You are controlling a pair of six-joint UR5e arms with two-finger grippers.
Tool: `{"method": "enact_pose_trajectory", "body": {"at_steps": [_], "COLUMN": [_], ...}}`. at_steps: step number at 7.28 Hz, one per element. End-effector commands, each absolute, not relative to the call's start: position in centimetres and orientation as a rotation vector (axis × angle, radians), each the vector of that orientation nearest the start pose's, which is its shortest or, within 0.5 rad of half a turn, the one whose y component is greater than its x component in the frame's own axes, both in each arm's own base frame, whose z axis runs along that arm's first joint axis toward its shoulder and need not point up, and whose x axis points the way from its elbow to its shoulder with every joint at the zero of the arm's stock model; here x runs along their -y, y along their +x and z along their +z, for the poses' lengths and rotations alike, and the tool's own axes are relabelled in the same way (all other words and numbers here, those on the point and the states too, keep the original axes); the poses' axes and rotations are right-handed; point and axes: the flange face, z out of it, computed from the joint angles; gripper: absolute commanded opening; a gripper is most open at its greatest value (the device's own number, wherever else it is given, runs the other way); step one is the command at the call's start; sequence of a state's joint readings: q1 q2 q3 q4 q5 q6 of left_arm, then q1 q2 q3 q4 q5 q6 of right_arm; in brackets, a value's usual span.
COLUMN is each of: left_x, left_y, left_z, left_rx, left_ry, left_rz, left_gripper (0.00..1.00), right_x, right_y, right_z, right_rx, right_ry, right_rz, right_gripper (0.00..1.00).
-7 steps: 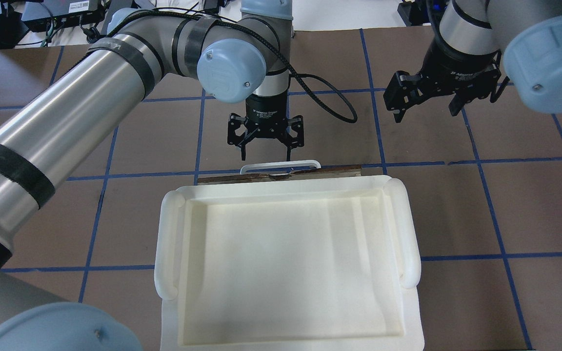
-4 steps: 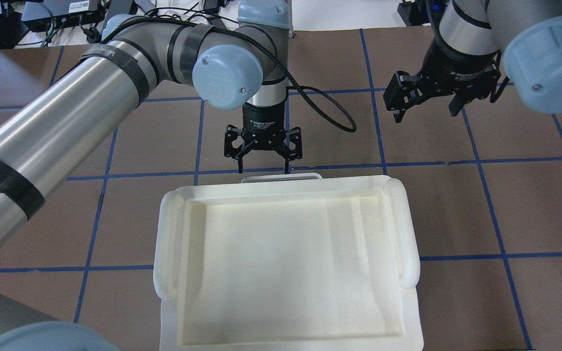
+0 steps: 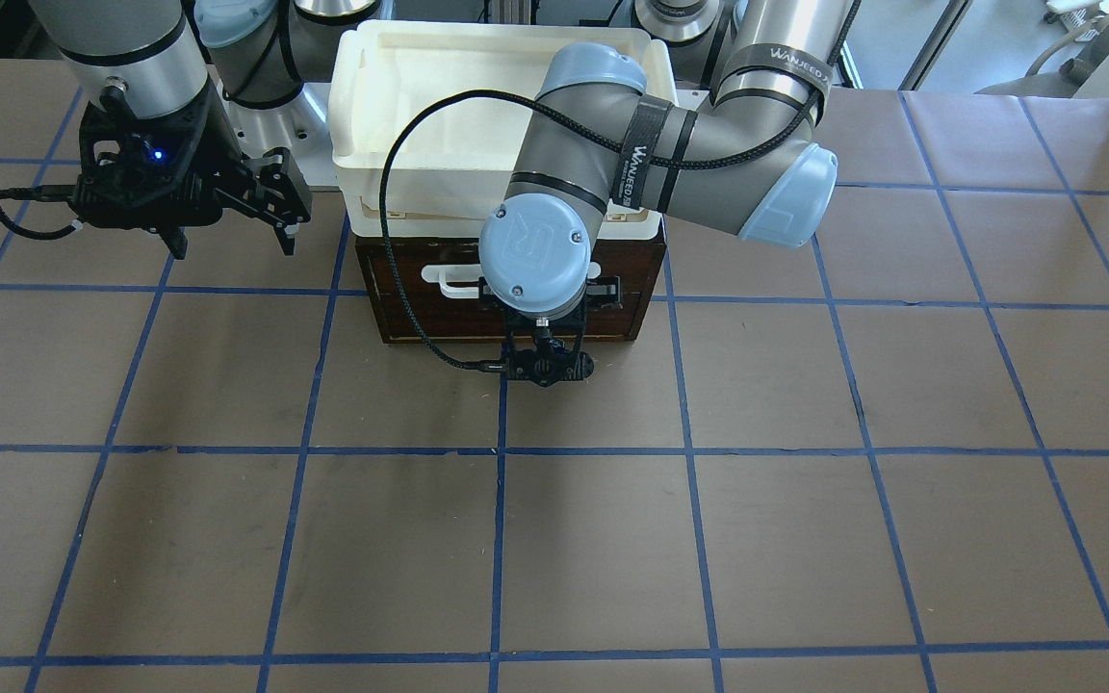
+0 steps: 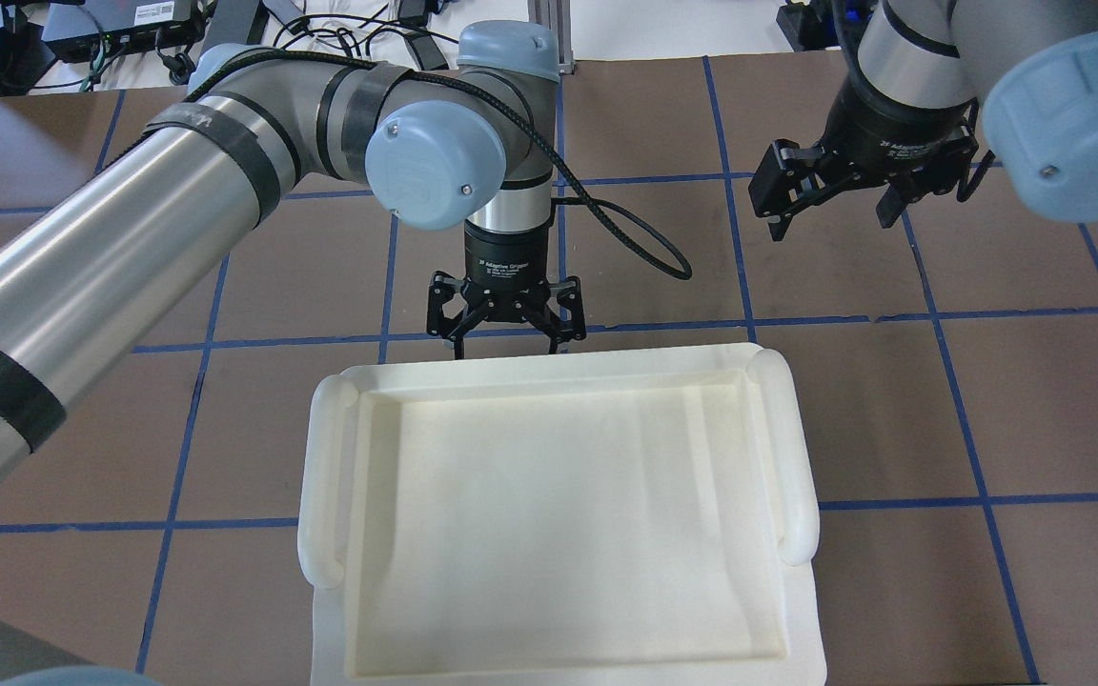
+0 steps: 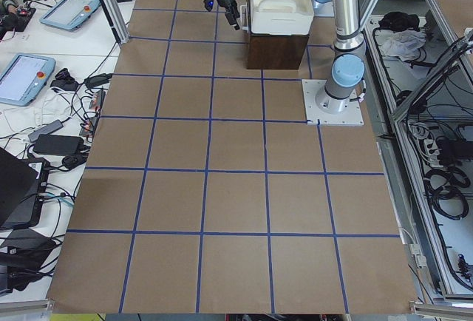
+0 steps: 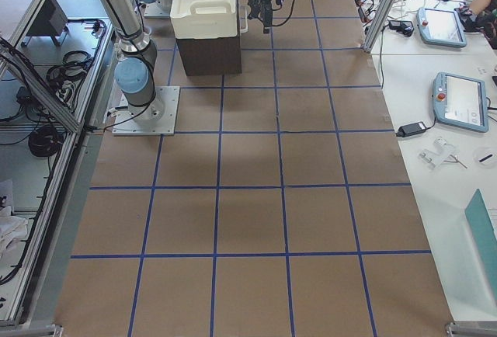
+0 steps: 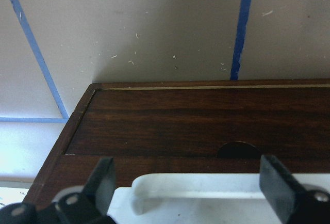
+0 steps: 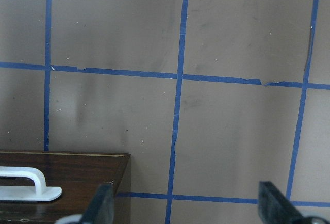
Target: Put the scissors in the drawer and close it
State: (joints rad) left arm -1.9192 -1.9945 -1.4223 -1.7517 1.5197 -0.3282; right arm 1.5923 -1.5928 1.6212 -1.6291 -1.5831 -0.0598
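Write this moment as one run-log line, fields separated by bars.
left gripper: open, at drawer handle | drawer: closed | right gripper: open, idle | scissors: not visible

Scissors nowhere visible. Drawer (image 3: 425,308) front partly covered by the left arm's wrist joint; handle (image 7: 206,195) cut off at the frame bottom. Left pincer (image 4: 505,329) tips hidden behind the white tray (image 4: 549,367) rim overhead.

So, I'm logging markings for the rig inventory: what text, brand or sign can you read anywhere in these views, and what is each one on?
"WANJEED": black strap round the left arm, front-facing view.
"UR" logo: blue joint cap of that arm.
"2F Adaptive Gripper": body of the left gripper in the overhead view; the smaller lines under it are too small to read.
The same label on the right gripper is partly legible.
Tablet screens on the side desk: too small to read.
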Motion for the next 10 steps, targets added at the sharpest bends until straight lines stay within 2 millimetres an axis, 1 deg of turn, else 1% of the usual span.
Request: {"method": "enact_pose_trajectory", "body": {"at_steps": [1, 2, 3, 4, 5, 6, 7, 8, 9, 10], "left_x": [54.3, 55.5, 55.6, 55.1, 54.2, 52.6, 50.4, 48.2, 47.1, 46.4], "left_y": [-32.6, -30.9, -29.3, -28.4, -26.9, -25.3, -24.8, -24.3, -23.8, -23.7], "left_z": [34.5, 36.6, 38.5, 41.3, 44.2, 47.2, 49.9, 52.1, 53.8, 54.5], "left_rx": [-3.063, -3.079, -3.047, -3.058, -3.048, -3.007, -3.018, -3.034, -3.042, -3.045], "left_ry": [-0.033, -0.067, -0.076, -0.104, -0.110, -0.118, -0.123, -0.130, -0.141, -0.138], "left_rz": [0.407, 0.268, 0.189, 0.103, 0.025, -0.059, -0.121, -0.186, -0.246, -0.272], "left_gripper": [1.00, 1.00, 1.00, 1.00, 1.00, 1.00, 1.00, 1.00, 1.00, 1.00], "right_x": [48.3, 48.3, 48.3, 48.3, 48.2, 48.3, 48.2, 48.3, 48.3, 48.3], "right_y": [14.2, 14.2, 14.2, 14.2, 14.2, 14.2, 14.2, 14.2, 14.2, 14.2], "right_z": [47.9, 47.9, 47.9, 47.9, 48.1, 48.0, 48.0, 47.9, 47.9, 48.0], "right_rx": [-3.151, -3.153, -3.152, -3.151, -3.151, -3.151, -3.153, -3.152, -3.152, -3.152], "right_ry": [-0.128, -0.128, -0.128, -0.130, -0.128, -0.128, -0.128, -0.125, -0.121, -0.118], "right_rz": [-0.046, -0.046, -0.048, -0.048, -0.055, -0.050, -0.053, -0.048, -0.048, -0.050], "right_gripper": [1.00, 1.00, 1.00, 1.00, 1.00, 1.00, 1.00, 1.00, 1.00, 1.00]}}
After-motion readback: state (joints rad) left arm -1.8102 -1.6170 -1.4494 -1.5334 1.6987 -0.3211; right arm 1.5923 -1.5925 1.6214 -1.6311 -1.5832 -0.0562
